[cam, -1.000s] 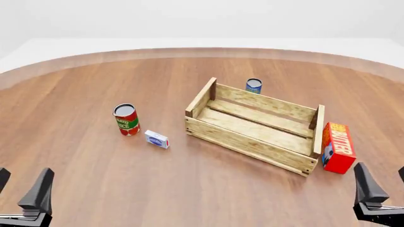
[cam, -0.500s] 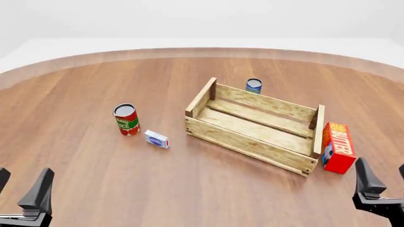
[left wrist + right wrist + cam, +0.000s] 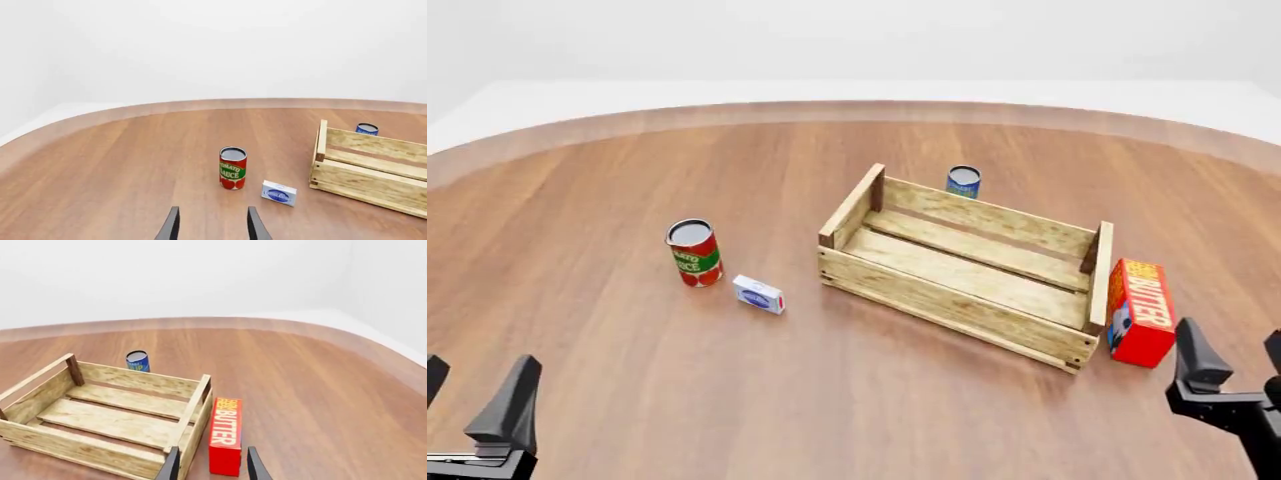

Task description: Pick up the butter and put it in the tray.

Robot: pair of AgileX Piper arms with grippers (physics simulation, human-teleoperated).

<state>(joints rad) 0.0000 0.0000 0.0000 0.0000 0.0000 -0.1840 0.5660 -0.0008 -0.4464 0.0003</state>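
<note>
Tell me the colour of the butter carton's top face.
Red with white "BUTTER" lettering and an orange-yellow far end; butter carton, clearest in right wrist view.

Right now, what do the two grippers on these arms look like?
Both look alike. The left gripper and right gripper are matte black, each with two flat, tapered, blade-like fingers rising from a blocky black base. The wrist views show the same dark, narrow finger tips. No cables, markings or colour accents are visible.

Tomato can (image 3: 233, 168) beside small box (image 3: 279, 193)
</note>
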